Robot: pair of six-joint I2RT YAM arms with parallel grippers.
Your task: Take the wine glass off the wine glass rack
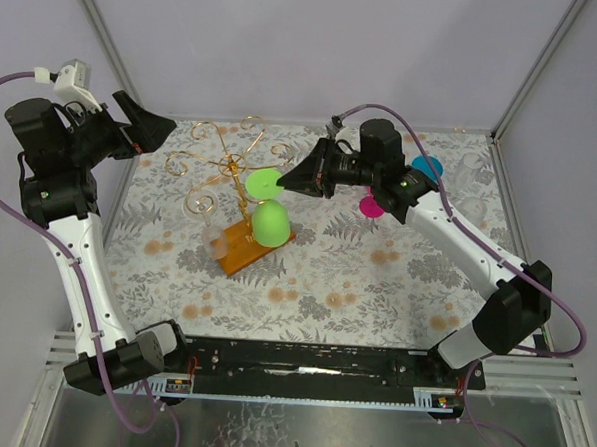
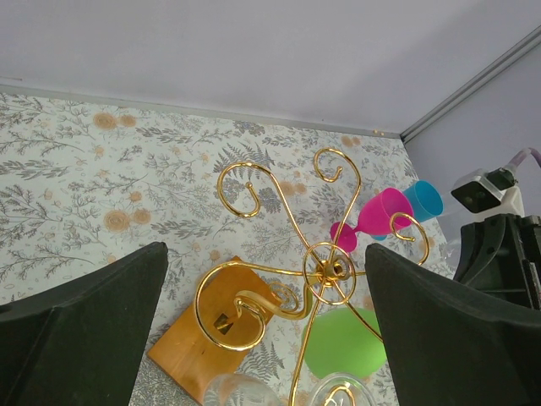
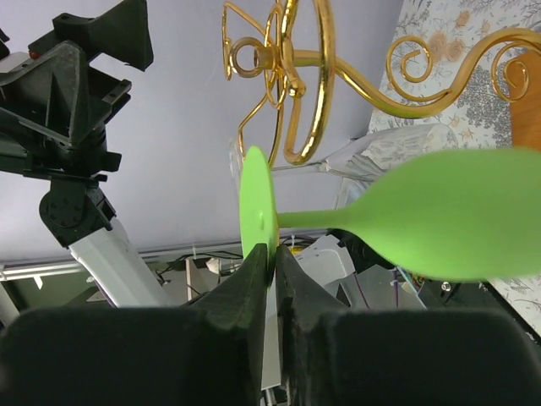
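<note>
**Wine glass rack station: green glass pinched by its foot**

- Left gripper: raised over the far left corner of the floral-print table, well apart from the rack. Jaws spread wide, nothing between them. Its wrist camera looks down on the rack through the gap.
- Wine glass rack: gold wire tree with curled arms on a central stem, left of the table's centre. It stands on a rectangular wooden base set at an angle to the table edge.
- Clear glass: hangs at the rack's near left side, over the base. It is faint and hard to make out.
- Green wine glass: hangs at the rack's right side, foot up and bowl down, the bowl over the right end of the base. The flat round foot sits just beside a gold loop. Whether the loop carries it cannot be told.
- Right gripper: reaches in from the right and is clamped on the rim of the green glass's foot, one finger on each face of the disc.
- Pink wine glass: on the table right of the rack, apparently lying on its side, partly hidden under the right arm in the top view.
- Blue wine glass: just beyond the pink one, towards the far right.
</note>
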